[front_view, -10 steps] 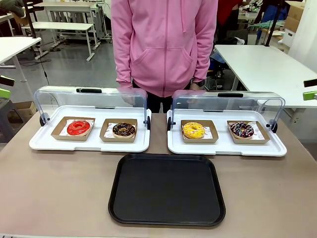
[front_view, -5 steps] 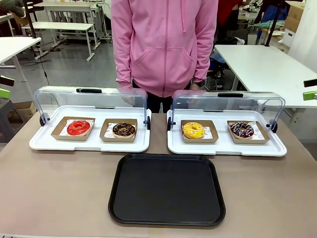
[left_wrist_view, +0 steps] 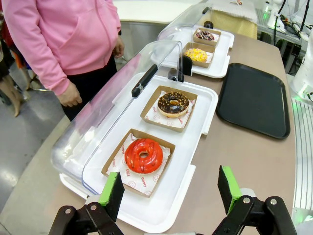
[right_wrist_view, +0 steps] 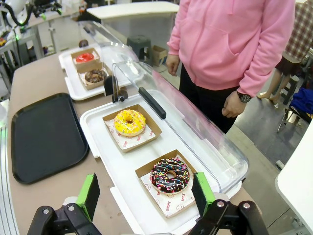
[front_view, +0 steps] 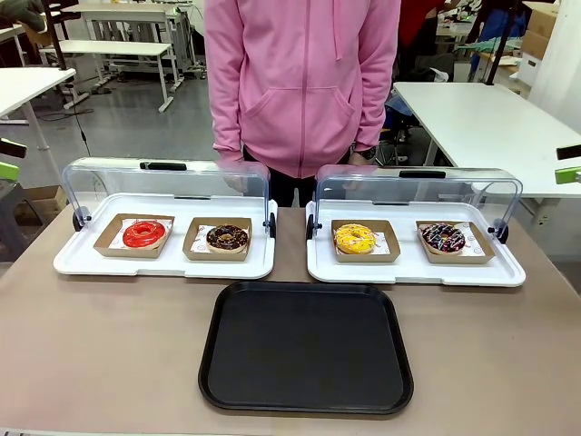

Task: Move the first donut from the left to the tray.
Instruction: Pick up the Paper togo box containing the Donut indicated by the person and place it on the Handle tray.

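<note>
The donut [front_view: 144, 233], red-glazed and glossy, sits in its small brown cardboard holder [front_view: 104, 241] at the 9 o'clock end of the left white display tray [front_view: 82, 263]. The clear lid [front_view: 163, 182] of that tray is swung up and back toward the person [front_view: 301, 82] in a pink hoodie, who stands at the far side of the table [front_view: 100, 354]. At 3 o'clock of the donut, in the same display tray and apart from it, lies a chocolate donut [front_view: 227, 238] in its own holder. The black tray [front_view: 306, 347] lies bare on the table nearer the robot; the donut is at about 10 o'clock from its middle, well apart from it. At 1 o'clock from the tray a second display tray [front_view: 408, 271], lid also raised, holds a yellow donut [front_view: 354, 238] and, at 3 o'clock of that, a dark sprinkled donut [front_view: 443, 238].

In the left wrist view the left gripper [left_wrist_view: 171, 192] is spread wide and empty by the end of the display tray. The donut [left_wrist_view: 143, 155], on its white paper liner [left_wrist_view: 131, 177], lies at about 11 o'clock just ahead of the gripper, untouched, and the tray [left_wrist_view: 253, 98] is at 1 o'clock farther off. In the right wrist view the right gripper [right_wrist_view: 146, 195] is likewise spread wide and empty. The sprinkled donut [right_wrist_view: 170, 179] is at 1 o'clock just beyond it, the tray [right_wrist_view: 44, 134] at 10 o'clock, and the donut [right_wrist_view: 84, 57] far off at 11 o'clock
</note>
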